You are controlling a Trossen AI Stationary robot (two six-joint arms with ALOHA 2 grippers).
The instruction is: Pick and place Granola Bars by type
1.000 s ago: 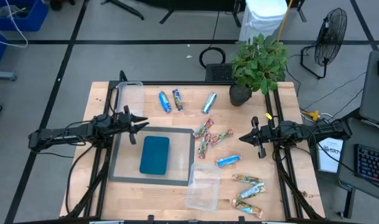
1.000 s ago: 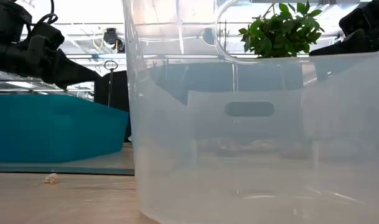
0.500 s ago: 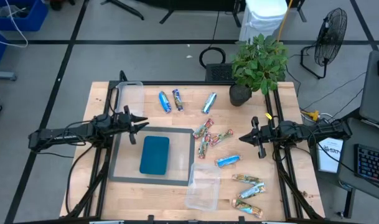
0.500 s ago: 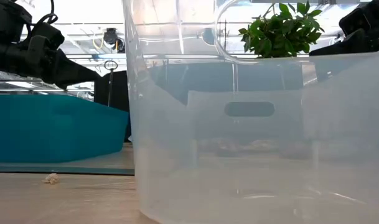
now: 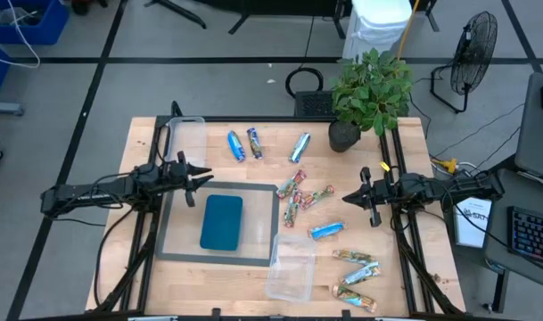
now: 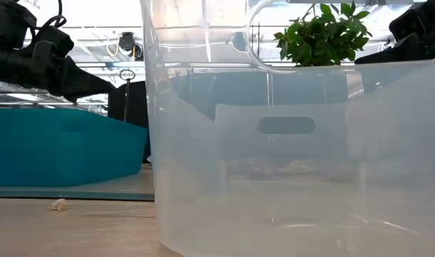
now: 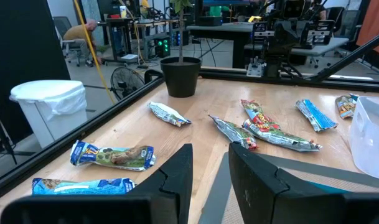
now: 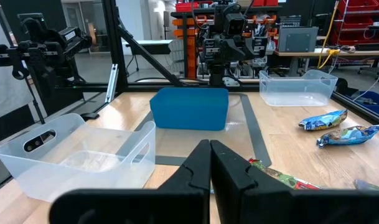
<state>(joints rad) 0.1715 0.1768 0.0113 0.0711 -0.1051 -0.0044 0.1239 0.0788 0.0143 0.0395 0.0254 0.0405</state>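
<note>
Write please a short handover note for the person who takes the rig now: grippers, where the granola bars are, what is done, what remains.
Left gripper: open, empty, hovering between the far clear tub and the teal tray.
Right gripper: shut, empty, hovering right of the red-green bars.
Bars: three blue bars lie at the far edge, one blue bar lies mid-table, the silver-tan bars lie near right beside the near clear tub.
Done: nothing sorted; both tubs and the tray look empty.
Left: all bars.
</note>
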